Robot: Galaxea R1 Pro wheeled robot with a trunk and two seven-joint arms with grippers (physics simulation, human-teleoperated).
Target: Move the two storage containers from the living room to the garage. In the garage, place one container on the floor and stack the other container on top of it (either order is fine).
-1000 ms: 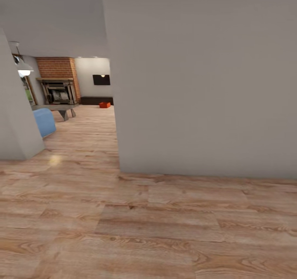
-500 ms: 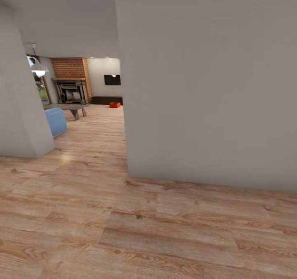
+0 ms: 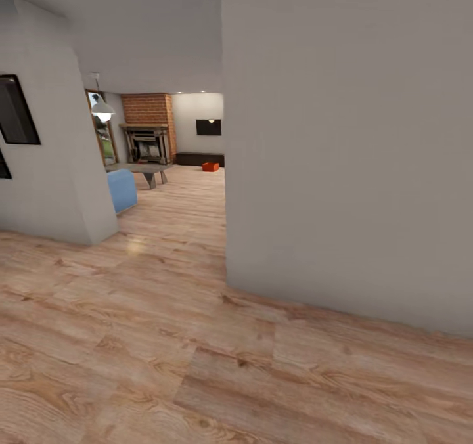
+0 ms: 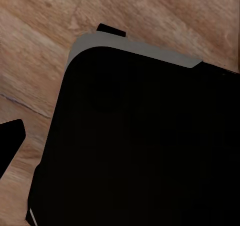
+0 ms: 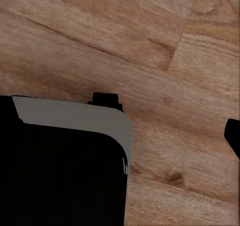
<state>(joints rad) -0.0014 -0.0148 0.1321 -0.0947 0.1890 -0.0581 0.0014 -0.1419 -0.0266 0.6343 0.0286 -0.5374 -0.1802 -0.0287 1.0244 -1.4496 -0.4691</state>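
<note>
Planks of light wood [image 3: 164, 339], grained and knotted, ran under your robot and on into the living room [image 3: 177, 168]. A broad matte grey wall [image 3: 348, 148] stood close ahead on the right, its square corner edge meeting the boards. To the left stood another pale wall [image 3: 59, 168] with dark framed panels [image 3: 16, 110]. Between them the passage opened onto a red brick fireplace [image 3: 151, 125], a low grey table [image 3: 141, 168], the rounded blue end of a sofa [image 3: 122, 191], a white pendant lamp [image 3: 102, 110] and a black screen [image 3: 208, 127] on the far wall. One storage container [image 3: 210, 166], a small orange-red box shape, sat on the planks at the far end, below that screen and well apart from your robot.

Each wrist camera looked down at the same wood floor [image 5: 150, 60] past a smooth black body [image 4: 140, 146] with a rounded corner and a grey rim [image 5: 75, 117]. You could not tell from these pictures whether either claw was spread or pressed together, so the container's place relative to a claw could not be told either, beyond far off.
</note>
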